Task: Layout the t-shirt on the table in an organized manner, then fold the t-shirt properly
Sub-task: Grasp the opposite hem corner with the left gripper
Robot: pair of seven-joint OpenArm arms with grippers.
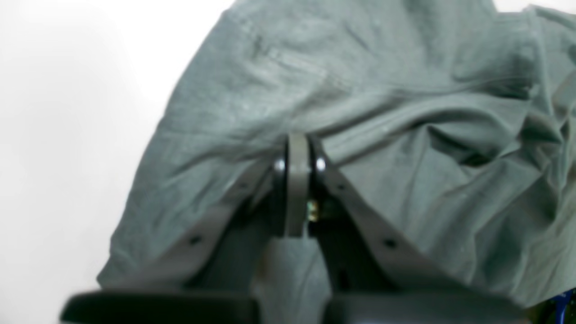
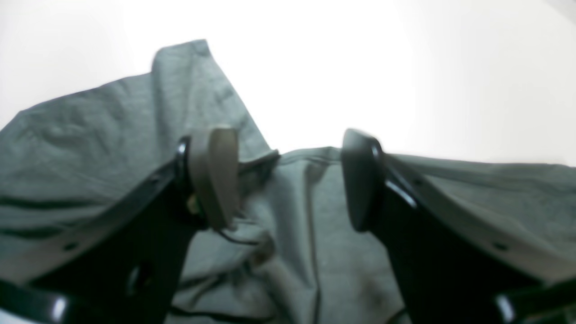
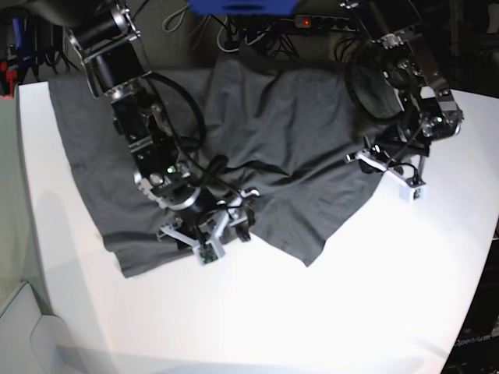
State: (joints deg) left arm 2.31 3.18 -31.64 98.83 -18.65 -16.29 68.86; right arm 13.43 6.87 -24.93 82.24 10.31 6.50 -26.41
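Presently, left wrist view: the left gripper (image 1: 297, 155) has its jaws pressed together at frame centre, above the t-shirt (image 1: 382, 112). A hem-like band runs right from the jaws. Judgement: the empty gripper hovers near the cloth's edge so that this side can be pulled outward and flattened. The bare white table (image 1: 67, 112) fills the left of the frame; the fabric to the right is heavily rumpled. The view is somewhat blurred.

Right wrist view: the right gripper (image 2: 290, 180) stands wide, its two fingers well apart, with a seamed strip of t-shirt (image 2: 90, 148) lying between and below them. Whether the pads touch cloth cannot be told. A sleeve-like flap points to the upper left of the frame; the table (image 2: 360, 67) lies beyond. Judgement: the jaws straddle an edge, ready for a grasp.

Base view: only here is the whole garment seen. The t-shirt (image 3: 281, 132) lies spread but wrinkled over the upper half of the table (image 3: 327, 312), with one corner hanging toward lower centre. The right gripper (image 3: 210, 238) is over the lower left edge of the cloth, the left gripper (image 3: 390, 167) at its right edge. Layout looks unfinished; folding not begun.
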